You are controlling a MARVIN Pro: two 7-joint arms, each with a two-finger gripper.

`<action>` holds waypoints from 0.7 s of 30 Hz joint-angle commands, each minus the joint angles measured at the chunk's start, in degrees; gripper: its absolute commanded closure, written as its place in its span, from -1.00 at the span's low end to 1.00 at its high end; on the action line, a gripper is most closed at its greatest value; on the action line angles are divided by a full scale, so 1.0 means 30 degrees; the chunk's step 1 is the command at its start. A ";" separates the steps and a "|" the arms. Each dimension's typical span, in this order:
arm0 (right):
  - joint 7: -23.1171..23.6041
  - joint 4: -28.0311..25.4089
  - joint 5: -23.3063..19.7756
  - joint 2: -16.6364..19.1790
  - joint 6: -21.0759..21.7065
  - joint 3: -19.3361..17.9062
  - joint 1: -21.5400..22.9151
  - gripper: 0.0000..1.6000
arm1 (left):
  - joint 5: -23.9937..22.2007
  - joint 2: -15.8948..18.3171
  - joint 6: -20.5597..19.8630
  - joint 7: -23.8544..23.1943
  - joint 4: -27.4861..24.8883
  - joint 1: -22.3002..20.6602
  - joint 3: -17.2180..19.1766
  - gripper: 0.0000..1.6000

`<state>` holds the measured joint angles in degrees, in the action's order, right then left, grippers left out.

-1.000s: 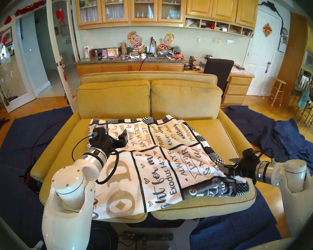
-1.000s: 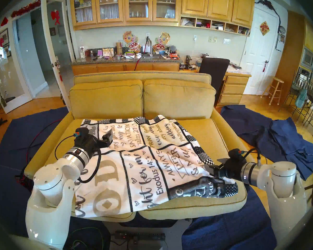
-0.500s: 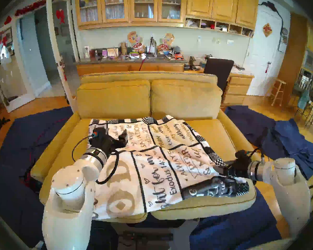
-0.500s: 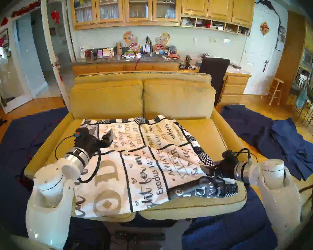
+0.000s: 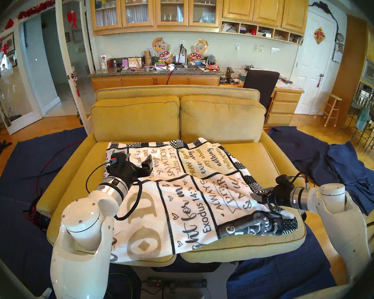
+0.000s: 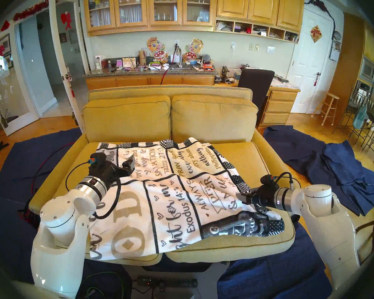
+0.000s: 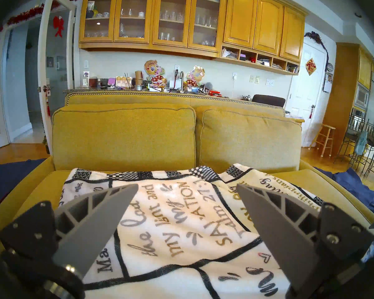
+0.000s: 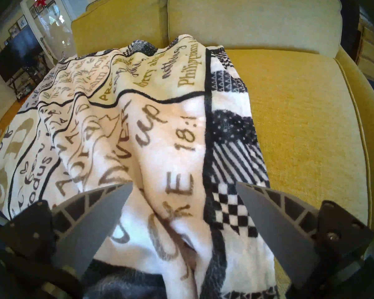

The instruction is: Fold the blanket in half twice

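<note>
On the yellow fabric sofa [image 5: 266,162]: soft white fleece blanket [image 5: 181,197] with black lettering, rumpled, seemingly one fold in; left gripper [image 7: 187,208] and right gripper [image 8: 183,208] wide open, empty, above it; next, likely grasping right edge.

Fuzzy fleece blanket [image 5: 181,195], coarse woven sofa [image 5: 136,119], glossy white plastic arm shells, matt grey tool fingers [image 7: 91,223]
</note>
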<state>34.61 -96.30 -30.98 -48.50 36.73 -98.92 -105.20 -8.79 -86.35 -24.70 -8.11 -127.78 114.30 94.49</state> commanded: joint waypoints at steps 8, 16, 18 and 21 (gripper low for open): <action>-0.0664 0.0953 -0.0560 0.0588 -0.0341 0.0753 0.3307 -1.00 | 0.0004 -0.0061 0.0200 -0.0067 -0.0552 -0.0429 -0.0024 -1.00; -0.1120 0.1966 -0.0593 0.0638 -0.0263 0.1406 0.4557 -1.00 | 0.0043 -0.0101 0.0186 -0.0111 -0.0548 -0.0432 -0.0007 -1.00; -0.1237 0.2313 -0.0550 0.0555 -0.0265 0.1679 0.4947 -1.00 | 0.0052 -0.0110 0.0184 -0.0123 -0.0546 -0.0432 -0.0002 -1.00; -0.1446 0.2831 -0.0556 0.0465 -0.0326 0.1985 0.5433 -1.00 | 0.0071 -0.0129 0.0175 -0.0148 -0.0541 -0.0432 0.0008 -1.00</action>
<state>30.67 -88.58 -32.51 -47.46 36.23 -93.41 -94.48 -8.47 -86.68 -24.82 -8.50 -127.75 114.28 94.65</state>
